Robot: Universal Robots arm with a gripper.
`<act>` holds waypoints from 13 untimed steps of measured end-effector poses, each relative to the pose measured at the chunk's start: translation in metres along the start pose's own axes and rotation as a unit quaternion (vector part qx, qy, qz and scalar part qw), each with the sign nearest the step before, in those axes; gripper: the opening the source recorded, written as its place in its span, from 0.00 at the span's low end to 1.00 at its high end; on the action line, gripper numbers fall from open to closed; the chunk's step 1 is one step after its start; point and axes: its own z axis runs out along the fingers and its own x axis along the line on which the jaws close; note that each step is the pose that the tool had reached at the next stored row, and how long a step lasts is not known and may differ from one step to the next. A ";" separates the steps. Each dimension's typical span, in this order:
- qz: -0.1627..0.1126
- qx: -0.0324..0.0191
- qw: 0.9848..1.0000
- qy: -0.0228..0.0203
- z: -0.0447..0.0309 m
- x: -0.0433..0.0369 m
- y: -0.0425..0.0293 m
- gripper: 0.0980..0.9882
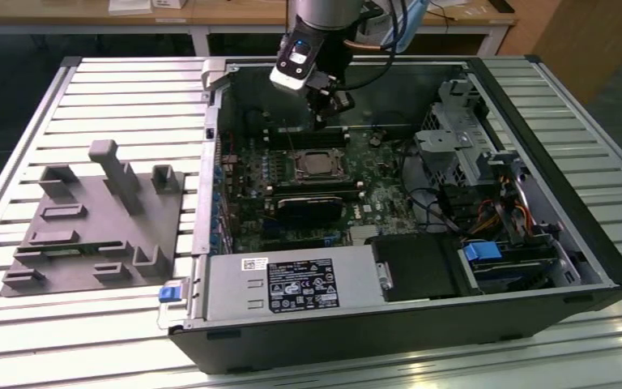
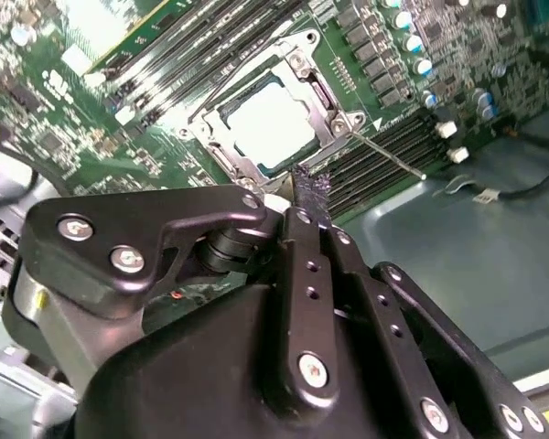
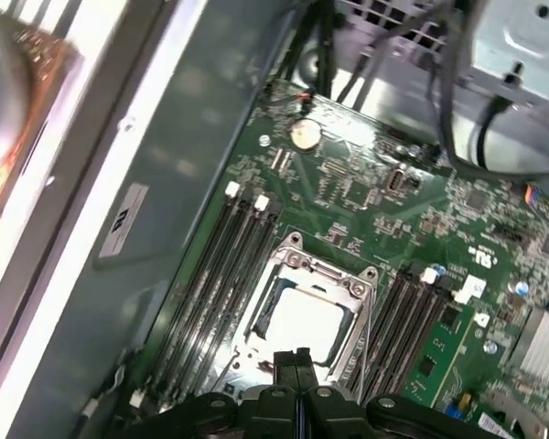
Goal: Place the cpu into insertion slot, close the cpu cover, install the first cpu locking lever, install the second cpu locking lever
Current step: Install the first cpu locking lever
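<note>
Your gripper [image 2: 307, 192] is pinched closed on nothing right by the insertion slot [image 2: 221, 155], cpu [image 2: 270, 123] seated under the lowered cpu cover [image 2: 242, 80], so you're likely on the loose locking lever [image 2: 389, 154], which needs pressing down.

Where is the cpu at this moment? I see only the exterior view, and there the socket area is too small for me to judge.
Observer: In both wrist views the cpu lies inside the insertion slot, silver face up.
Operator: And is the cpu cover down?
Observer: In the second wrist view the cpu cover appears to lie down over the cpu, framing its face.
Operator: Does the end effector hold anything?
Observer: In the first wrist view the end effector is shut and empty, close to the insertion slot's edge.
</note>
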 end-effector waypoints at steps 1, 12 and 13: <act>-0.008 0.000 1.000 0.000 0.0000 0.0000 0.0000 0.01; -0.108 0.004 0.994 0.003 0.0000 0.0000 0.0000 0.01; -0.117 0.004 0.993 0.003 0.0001 0.0000 0.0000 0.01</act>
